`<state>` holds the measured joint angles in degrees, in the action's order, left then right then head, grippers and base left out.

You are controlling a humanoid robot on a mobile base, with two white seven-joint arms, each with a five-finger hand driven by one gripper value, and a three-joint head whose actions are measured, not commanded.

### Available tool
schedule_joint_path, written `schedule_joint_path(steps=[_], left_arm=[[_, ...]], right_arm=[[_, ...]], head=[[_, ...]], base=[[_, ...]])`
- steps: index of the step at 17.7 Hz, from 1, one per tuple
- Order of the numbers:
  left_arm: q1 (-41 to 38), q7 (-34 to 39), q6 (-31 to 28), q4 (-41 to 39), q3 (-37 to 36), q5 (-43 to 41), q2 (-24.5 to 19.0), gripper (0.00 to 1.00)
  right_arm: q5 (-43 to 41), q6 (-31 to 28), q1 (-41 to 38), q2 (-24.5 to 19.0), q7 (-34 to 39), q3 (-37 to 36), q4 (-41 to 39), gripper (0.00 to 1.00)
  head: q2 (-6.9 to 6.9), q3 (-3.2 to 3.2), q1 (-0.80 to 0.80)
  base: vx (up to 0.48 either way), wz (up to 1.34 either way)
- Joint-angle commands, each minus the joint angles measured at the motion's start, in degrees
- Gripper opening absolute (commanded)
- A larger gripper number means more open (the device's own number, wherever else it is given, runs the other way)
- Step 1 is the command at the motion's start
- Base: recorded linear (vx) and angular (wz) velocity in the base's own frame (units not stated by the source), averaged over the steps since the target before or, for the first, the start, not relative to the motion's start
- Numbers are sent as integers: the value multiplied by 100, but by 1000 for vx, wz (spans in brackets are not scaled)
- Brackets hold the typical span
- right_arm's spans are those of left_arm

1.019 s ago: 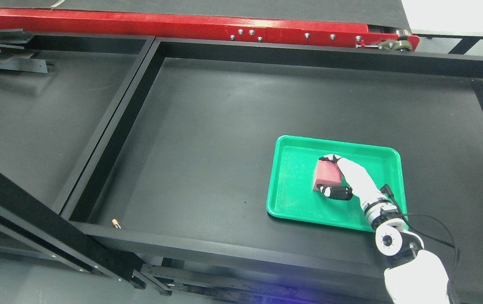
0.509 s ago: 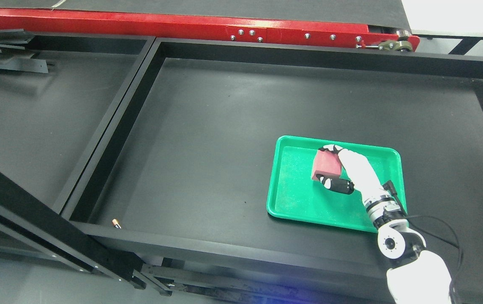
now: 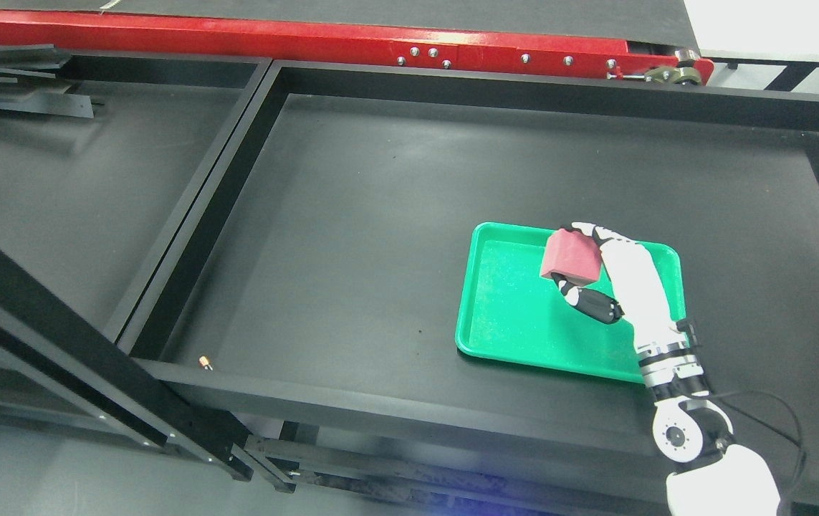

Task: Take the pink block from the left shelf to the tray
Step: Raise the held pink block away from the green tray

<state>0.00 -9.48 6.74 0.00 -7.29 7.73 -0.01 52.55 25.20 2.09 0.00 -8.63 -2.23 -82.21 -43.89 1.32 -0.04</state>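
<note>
- One hand is at work: the right hand (image 3: pixel 599 269), its arm rising from the lower right corner, has fingers curled round the pink block (image 3: pixel 571 258), thumb underneath and fingertips over the far top edge.
- Block sits in that grip above the far part of the green tray (image 3: pixel 516 322), near the tray's back rim; from this angle I can't tell whether it touches the tray floor, though it looks lifted clear.
- Block's long side runs roughly across the tray, tilted a little, with the palm pressed against its right end; the block lies to the left of the wrist.
- Left hand is nowhere in view, so the right is the only one near.
- Room to move: bare green floor spreads to the near left of the block, well inside all four rims. Setting down there looks the safest bet to me.
- Beyond the tray, the black shelf bed (image 3: pixel 352 215) is wide and bare but for a tiny copper-coloured bit (image 3: pixel 203 362) at its near left corner, well apart.
</note>
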Motion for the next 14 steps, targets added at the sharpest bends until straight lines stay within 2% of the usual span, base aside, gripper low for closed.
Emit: schedule_joint_path(steps=[1, 6, 14], left_arm=[[-115, -1, 3, -100, 0, 0, -99, 100], [-115, -1, 3, -100, 0, 0, -99, 100], [-115, -1, 3, -100, 0, 0, -99, 100]], right_arm=[[-34, 38, -174, 100, -1572, -137, -479, 6], [-481, 38, -253, 100, -1949, -242, -734, 7], [-614, 240, -411, 100, -2240, -269, -990, 8]], head=[[0, 0, 0], [0, 0, 0], [0, 0, 0]], base=[[-90, 40], [-130, 58], [-165, 211]])
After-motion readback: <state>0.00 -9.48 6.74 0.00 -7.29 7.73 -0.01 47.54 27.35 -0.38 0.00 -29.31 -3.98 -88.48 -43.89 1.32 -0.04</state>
